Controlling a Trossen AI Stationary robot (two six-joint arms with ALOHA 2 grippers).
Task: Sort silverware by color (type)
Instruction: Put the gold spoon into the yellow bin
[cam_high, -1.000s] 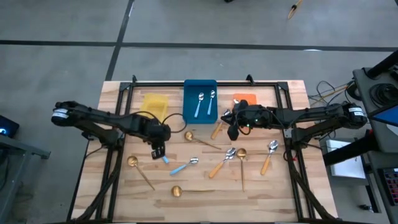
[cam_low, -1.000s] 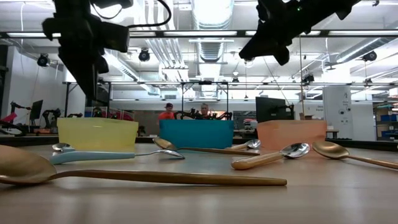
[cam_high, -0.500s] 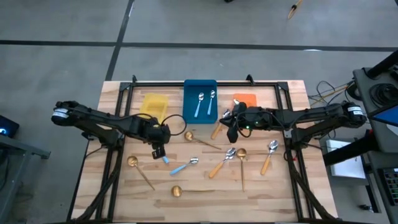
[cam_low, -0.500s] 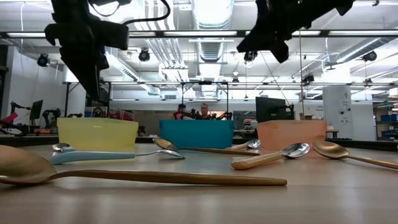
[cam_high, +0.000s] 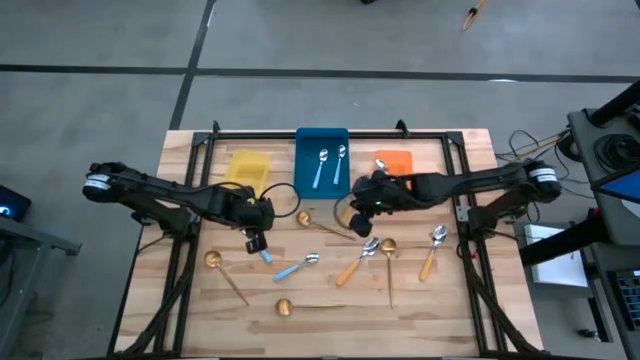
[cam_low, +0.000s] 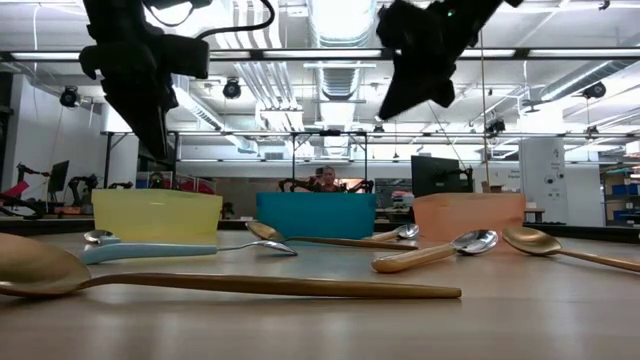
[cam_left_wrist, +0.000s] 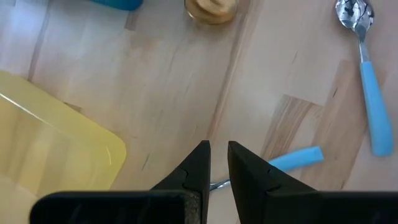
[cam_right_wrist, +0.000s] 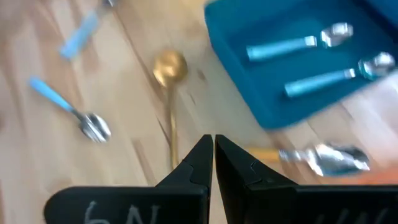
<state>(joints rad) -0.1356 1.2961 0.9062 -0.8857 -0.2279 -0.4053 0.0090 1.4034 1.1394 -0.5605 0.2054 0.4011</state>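
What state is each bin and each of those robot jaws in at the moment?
Blue bin: holds two blue-handled spoons.
Yellow bin: looks empty.
Orange bin: contents unclear.
Left gripper: jaws slightly apart, holding nothing.
Right gripper: jaws shut, empty.

yellow bin (cam_high: 249, 168), blue bin (cam_high: 322, 140), orange bin (cam_high: 396, 160), wooden table (cam_high: 450, 310)
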